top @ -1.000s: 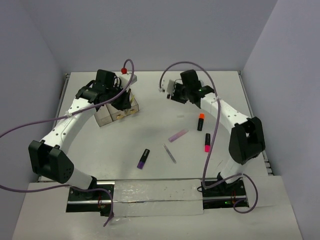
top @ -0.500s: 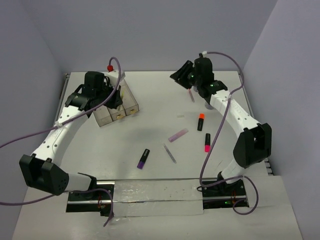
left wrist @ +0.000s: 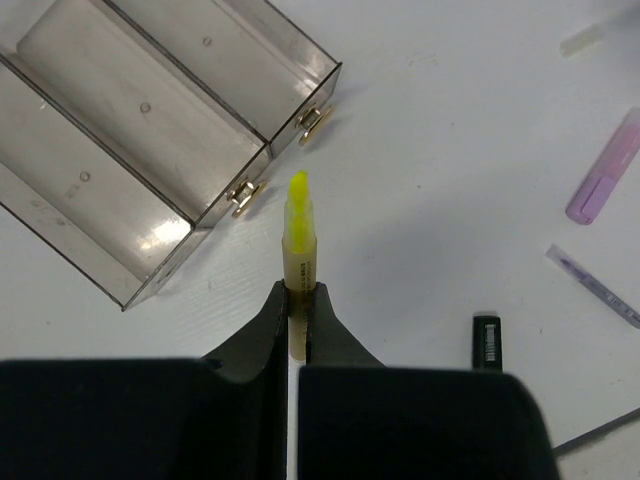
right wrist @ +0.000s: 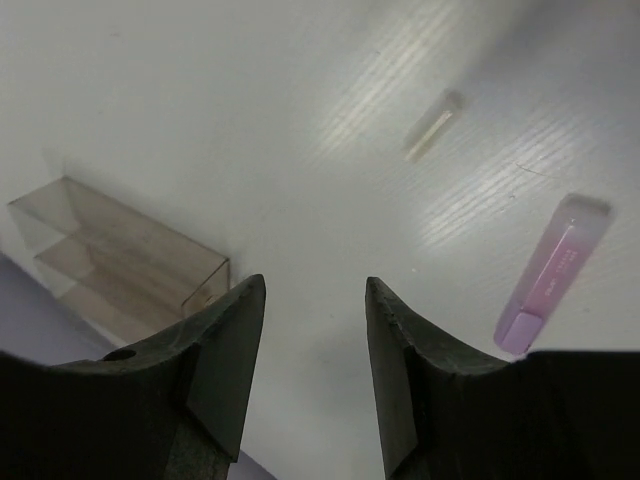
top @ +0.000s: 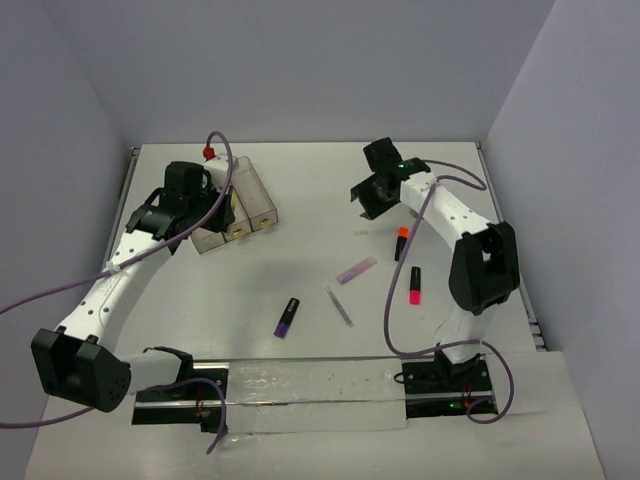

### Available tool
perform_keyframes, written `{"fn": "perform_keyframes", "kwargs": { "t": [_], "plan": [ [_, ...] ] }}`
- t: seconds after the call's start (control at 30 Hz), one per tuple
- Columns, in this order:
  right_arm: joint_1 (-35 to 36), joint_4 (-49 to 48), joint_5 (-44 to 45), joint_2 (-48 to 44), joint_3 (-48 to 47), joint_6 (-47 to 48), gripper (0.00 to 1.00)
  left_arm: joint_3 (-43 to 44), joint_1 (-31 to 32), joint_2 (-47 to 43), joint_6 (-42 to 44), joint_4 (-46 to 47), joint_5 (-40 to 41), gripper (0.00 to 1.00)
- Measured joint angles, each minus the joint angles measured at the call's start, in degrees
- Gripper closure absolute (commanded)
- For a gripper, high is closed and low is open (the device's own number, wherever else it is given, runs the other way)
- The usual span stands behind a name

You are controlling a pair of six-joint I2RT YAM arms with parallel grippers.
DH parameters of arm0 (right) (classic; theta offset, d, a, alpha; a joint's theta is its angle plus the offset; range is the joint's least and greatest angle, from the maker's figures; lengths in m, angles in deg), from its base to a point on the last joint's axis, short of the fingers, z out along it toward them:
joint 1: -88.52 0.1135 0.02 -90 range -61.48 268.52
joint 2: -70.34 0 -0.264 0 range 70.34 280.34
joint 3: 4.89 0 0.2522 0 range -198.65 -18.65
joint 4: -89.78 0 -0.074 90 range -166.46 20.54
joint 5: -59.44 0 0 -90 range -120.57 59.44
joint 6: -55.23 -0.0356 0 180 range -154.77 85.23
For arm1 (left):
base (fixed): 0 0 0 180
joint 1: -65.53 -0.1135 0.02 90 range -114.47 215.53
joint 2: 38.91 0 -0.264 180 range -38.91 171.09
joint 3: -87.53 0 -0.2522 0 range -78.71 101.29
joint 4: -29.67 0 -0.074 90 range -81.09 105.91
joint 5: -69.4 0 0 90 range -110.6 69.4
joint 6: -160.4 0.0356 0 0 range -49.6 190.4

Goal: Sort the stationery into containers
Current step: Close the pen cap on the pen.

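My left gripper is shut on a thin yellow stick and holds it above the table, just off the gold-knobbed ends of the three joined clear bins. In the top view the left gripper hovers at the bins' left side. My right gripper is open and empty above the table's back middle; its jaws stand wide apart. A lilac marker, an orange marker, a pink-red marker, a purple marker and a grey stick lie on the table.
A small clear piece lies near the right gripper and shows in the right wrist view. The lilac marker and the bins show there too. Purple cables loop off both arms. Walls close the table's sides.
The left gripper has drawn back left from over the bins, still holding the yellow stick. The right gripper swung to the back and has come forward and down towards the middle.
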Motion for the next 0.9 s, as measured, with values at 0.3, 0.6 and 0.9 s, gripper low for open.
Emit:
{"fn": "perform_keyframes", "kwargs": {
  "t": [0.3, 0.6, 0.9],
  "plan": [
    [-0.18, 4.45, -1.02, 10.63, 0.04, -5.60, 0.48, -1.11, -1.10, -0.86, -0.70, 0.37, 1.16, 1.00],
    [-0.87, 5.27, -0.37, 12.61, -0.94, -7.55, 0.48, -1.11, -1.37, -0.87, -0.76, 0.37, 1.12, 1.00],
    [-3.26, 5.68, 0.81, 17.55, -3.57, -7.51, 0.46, -1.09, -1.81, -0.87, -0.74, 0.35, 1.12, 1.00]
  ]
}}
